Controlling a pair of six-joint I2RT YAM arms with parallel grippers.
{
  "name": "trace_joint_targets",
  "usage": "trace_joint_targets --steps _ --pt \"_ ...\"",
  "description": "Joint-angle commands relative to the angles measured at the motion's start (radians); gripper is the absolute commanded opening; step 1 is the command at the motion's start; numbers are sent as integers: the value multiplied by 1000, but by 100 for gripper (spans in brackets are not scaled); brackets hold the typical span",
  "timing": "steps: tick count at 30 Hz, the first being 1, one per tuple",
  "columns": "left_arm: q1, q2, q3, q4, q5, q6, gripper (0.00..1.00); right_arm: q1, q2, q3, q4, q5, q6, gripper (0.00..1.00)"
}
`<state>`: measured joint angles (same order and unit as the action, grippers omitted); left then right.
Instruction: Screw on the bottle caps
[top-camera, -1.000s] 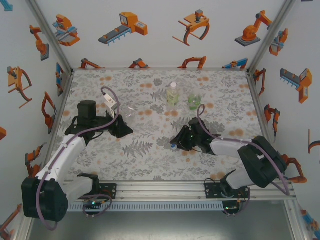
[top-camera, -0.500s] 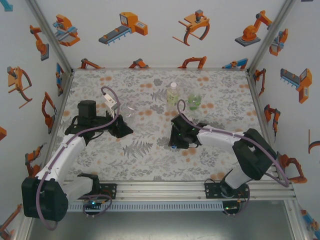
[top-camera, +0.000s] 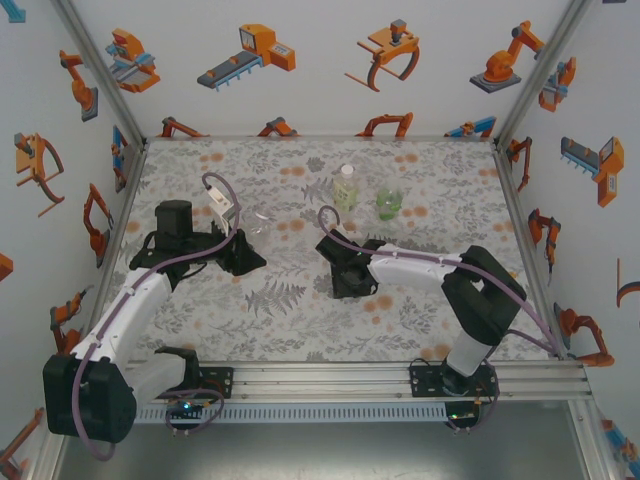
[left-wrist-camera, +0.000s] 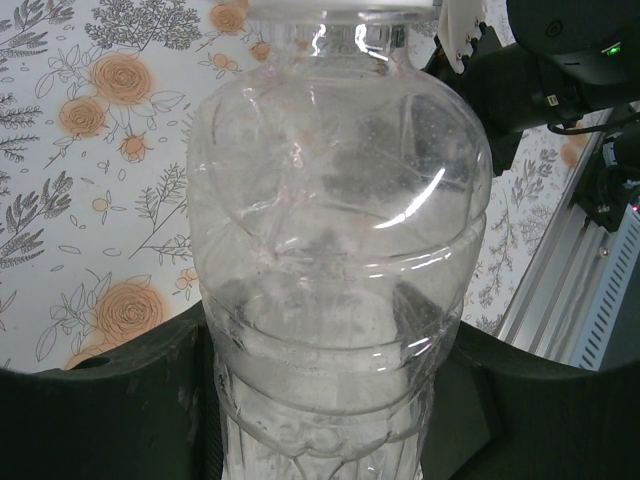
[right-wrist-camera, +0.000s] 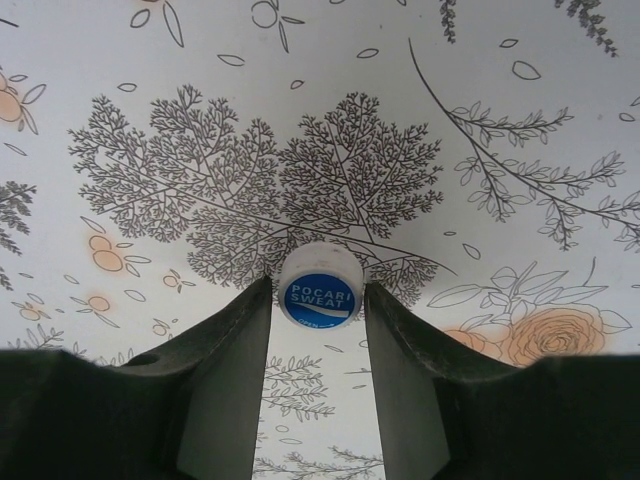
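- Top external: high behind the near edge, looking down over the whole worktop (top-camera: 250, 330) to its far edge.
- Left wrist: very near a clear bottle (left-wrist-camera: 340, 250), with the near-edge rail (left-wrist-camera: 560, 290) at its right.
- Right wrist: close above mid-worktop, looking down past a white cap (right-wrist-camera: 320, 297); the top view covers that patch too.

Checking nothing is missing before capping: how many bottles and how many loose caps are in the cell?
Bottles: 3 (tall bottle, green bottle, clear bottle in the left gripper)
Loose caps: 1 (blue-and-white cap between the fingers of the right gripper)
Total: 4
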<state>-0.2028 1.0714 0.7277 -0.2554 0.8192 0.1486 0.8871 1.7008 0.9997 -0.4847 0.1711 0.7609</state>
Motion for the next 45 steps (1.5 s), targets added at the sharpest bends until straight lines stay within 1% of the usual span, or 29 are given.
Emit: trace_joint_targets --steps 1,8,21,24,27,31,34,37,42,45 --pt "-2 2 33 -9 8 27 0 2 17 -8 -46 35 -21 42" --pt "-3 2 33 -10 5 29 0 3 21 -7 -5 29 -36 42" --pt "-3 13 35 -12 10 29 0 3 23 -15 23 12 -43 37" --pt "-4 12 35 -12 11 31 0 3 22 -12 21 11 -46 35" --pt "-11 10 32 -17 10 37 0 3 1 -8 9 13 -54 30" --pt "-53 5 32 -43 -4 62 0 0 -69 13 -23 0 -87 26" --pt "-95 -6 31 -66 -24 86 0 -4 -134 40 -62 -34 -117 24" --pt "-135 -25 62 -127 -51 122 0 -14 -203 82 -112 -76 -147 22" --pt "-229 -56 163 -234 -120 197 0 -54 -338 162 -178 -177 -190 20" --pt "-272 -50 241 -289 -141 223 0 -94 -408 198 -186 -254 -199 18"
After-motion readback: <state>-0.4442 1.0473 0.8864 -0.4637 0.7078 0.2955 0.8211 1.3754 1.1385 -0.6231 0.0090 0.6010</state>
